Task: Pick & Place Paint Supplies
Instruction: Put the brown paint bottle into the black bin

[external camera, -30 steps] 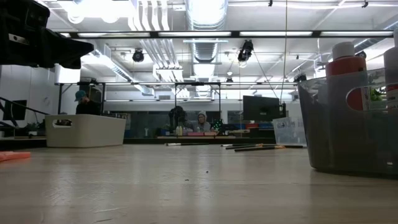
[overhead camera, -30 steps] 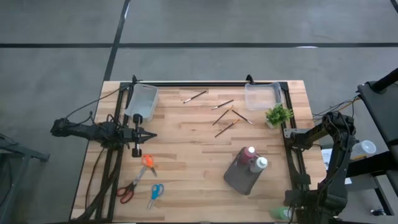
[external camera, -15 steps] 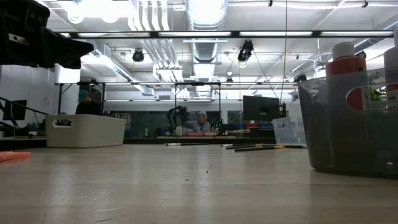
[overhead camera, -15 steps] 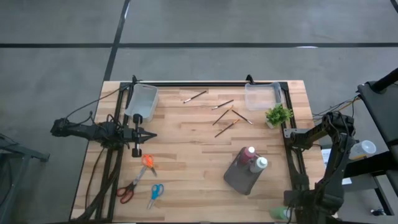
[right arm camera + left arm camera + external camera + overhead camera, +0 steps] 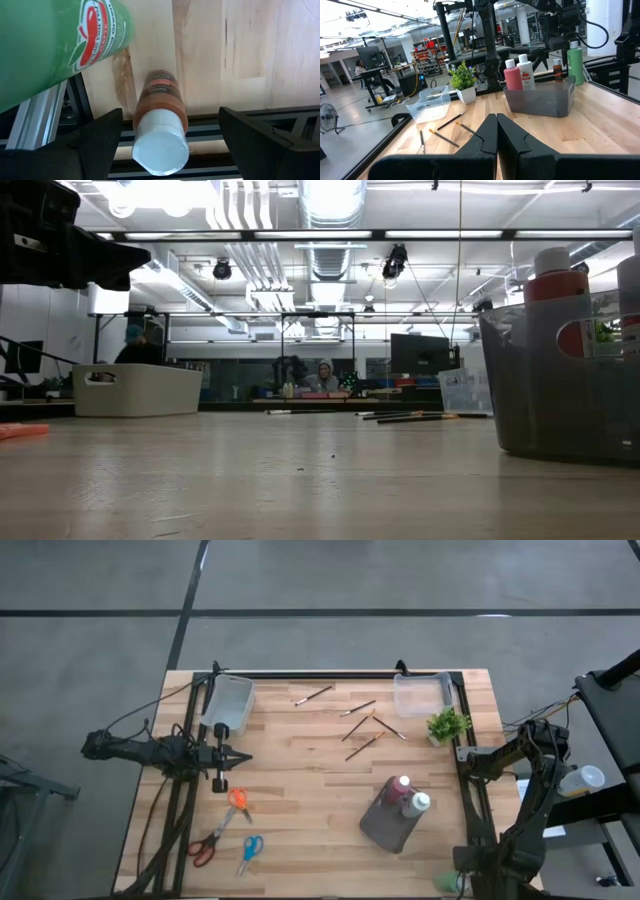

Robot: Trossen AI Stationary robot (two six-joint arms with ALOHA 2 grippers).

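Right hand (image 5: 160,127) hangs at the desk's near right corner with its two dark fingers (image 5: 97,142) spread wide and nothing between them gripped. Directly below, between those fingers, stands the dark red paint bottle (image 5: 159,117), seen from above with its pale cap toward the camera; the fingers flank it but do not appear to touch it. The green paint bottle (image 5: 55,42) stands just beside it, close to the lens. In the high view this corner is mostly hidden by the arm, with only a bit of green (image 5: 445,882) showing.

Left hand (image 5: 222,757) waits over the desk's (image 5: 300,800) left side, clenched shut and empty.

As for progress, I judge the job partly done. The grey bin (image 5: 388,822) already holds the red paint bottle (image 5: 399,786) and the white paint bottle (image 5: 419,803). The dark red and green bottles are still outside it at the corner, and the paintbrushes (image 5: 362,732) lie scattered on the wood near the far edge, between the white bin (image 5: 228,702) and the clear bin (image 5: 421,693), beside the potted plant (image 5: 447,724). The dark red bottle looks like the next pick.
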